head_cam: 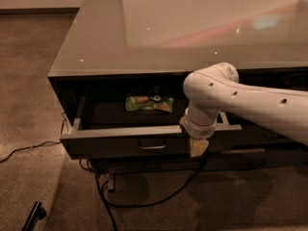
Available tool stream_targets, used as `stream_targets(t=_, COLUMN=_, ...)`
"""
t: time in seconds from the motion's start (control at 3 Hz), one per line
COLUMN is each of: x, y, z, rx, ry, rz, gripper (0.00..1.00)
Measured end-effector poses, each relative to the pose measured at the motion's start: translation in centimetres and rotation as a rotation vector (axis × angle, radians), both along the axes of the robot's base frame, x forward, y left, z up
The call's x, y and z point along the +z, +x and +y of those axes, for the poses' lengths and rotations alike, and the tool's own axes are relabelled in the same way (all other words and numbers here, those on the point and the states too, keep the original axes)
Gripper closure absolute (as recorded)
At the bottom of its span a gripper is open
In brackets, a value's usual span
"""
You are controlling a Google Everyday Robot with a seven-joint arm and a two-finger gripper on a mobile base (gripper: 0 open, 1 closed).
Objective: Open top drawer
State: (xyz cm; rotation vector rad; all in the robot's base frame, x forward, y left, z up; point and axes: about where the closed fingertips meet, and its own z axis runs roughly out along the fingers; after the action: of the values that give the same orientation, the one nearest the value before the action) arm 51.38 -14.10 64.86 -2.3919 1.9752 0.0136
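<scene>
The top drawer (120,147) is a wide dark grey drawer under the counter, and it stands pulled out towards me. Its small pull handle (153,145) sits at the centre of the front panel. A green snack bag (149,103) lies on the drawer's floor near the back. My gripper (198,147) points down over the drawer's front panel, just to the right of the handle. The white arm (240,100) reaches in from the right and hides part of the drawer's right side.
A glossy grey countertop (159,28) covers the cabinet. A lower drawer (240,159) shows below the open one. Black cables (144,201) trail over the carpet in front and to the left. A black object (32,215) lies at the bottom left.
</scene>
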Motion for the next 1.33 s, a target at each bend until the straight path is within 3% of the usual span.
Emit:
stream_targets(t=0.33, x=0.2, y=-0.2, z=-0.1, rx=0.000, ry=-0.007, rz=0.001, gripper=0.73)
stream_targets(t=0.67, x=0.9, y=-1.7, z=-0.2, rx=0.000, ry=-0.031, rz=-0.010, gripper=0.00)
stream_targets(t=1.0, x=0.9, y=-1.7, z=-0.2, rx=0.000, ry=-0.031, rz=-0.010, gripper=0.00)
stream_targets(t=1.33, x=0.9, y=-3.3, z=-0.3, rx=-0.018, ry=-0.073, rz=0.016, gripper=0.00)
